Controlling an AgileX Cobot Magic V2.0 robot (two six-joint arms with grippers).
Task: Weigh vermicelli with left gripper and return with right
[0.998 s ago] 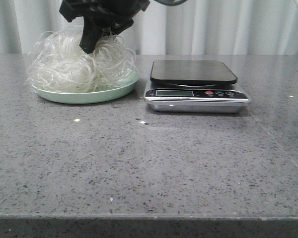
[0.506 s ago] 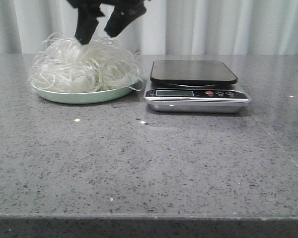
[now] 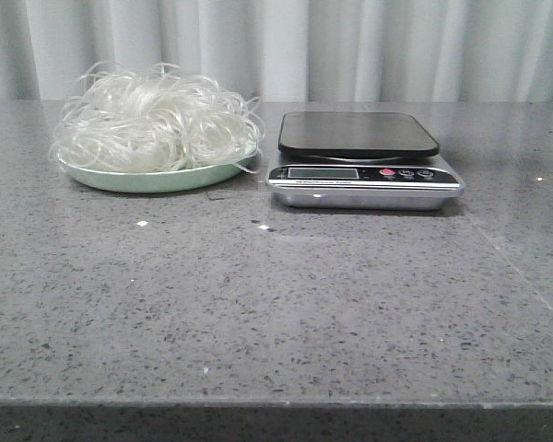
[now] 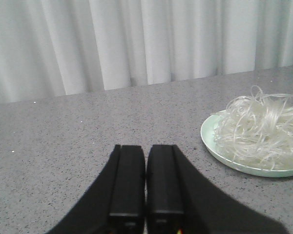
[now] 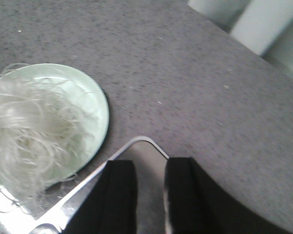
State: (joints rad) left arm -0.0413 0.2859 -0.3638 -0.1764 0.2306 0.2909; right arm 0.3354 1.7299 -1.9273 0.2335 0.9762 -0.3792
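Note:
A tangled heap of pale, glassy vermicelli (image 3: 155, 120) lies on a light green plate (image 3: 157, 178) at the back left of the table. To its right stands a steel kitchen scale (image 3: 364, 175) with a bare black platform (image 3: 358, 133). Neither gripper shows in the front view. In the left wrist view my left gripper (image 4: 145, 147) is shut and empty above bare table, with the vermicelli (image 4: 261, 131) off to one side. In the right wrist view my right gripper (image 5: 150, 164) is open and empty above a corner of the scale (image 5: 142, 150), beside the plate (image 5: 90, 95).
The grey speckled table (image 3: 276, 304) runs to a front edge near the bottom of the front view. Pale curtains (image 3: 350, 46) hang behind its far edge. A few small white crumbs (image 3: 143, 223) lie in front of the plate.
The black gripper that was in the vermicelli opened, rose and left the front view. The vermicelli settled back onto the plate.

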